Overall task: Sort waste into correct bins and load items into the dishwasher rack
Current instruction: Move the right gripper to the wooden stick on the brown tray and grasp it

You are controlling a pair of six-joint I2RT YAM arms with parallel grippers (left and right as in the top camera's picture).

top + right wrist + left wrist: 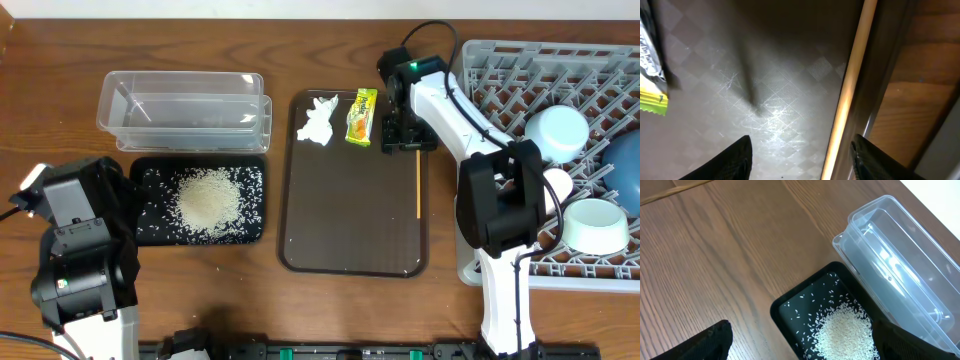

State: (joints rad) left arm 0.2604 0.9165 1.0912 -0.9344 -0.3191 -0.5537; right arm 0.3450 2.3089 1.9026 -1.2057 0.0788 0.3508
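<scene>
While the rack [500,60] already holds the bowls [595,225], waste sorting looks half done. On the brown tray [350,230], tissue [318,120] and wrapper [361,117] wait unsorted near a chopstick [418,185], the right claw [405,133] hanging released over the tray. The tub [185,108] holds nothing yet. Rice [208,200] lies heaped in the black tray [140,235] on the desk [60,60], not yet binned, with the left claw [805,335], spread wide, poised over it.
</scene>
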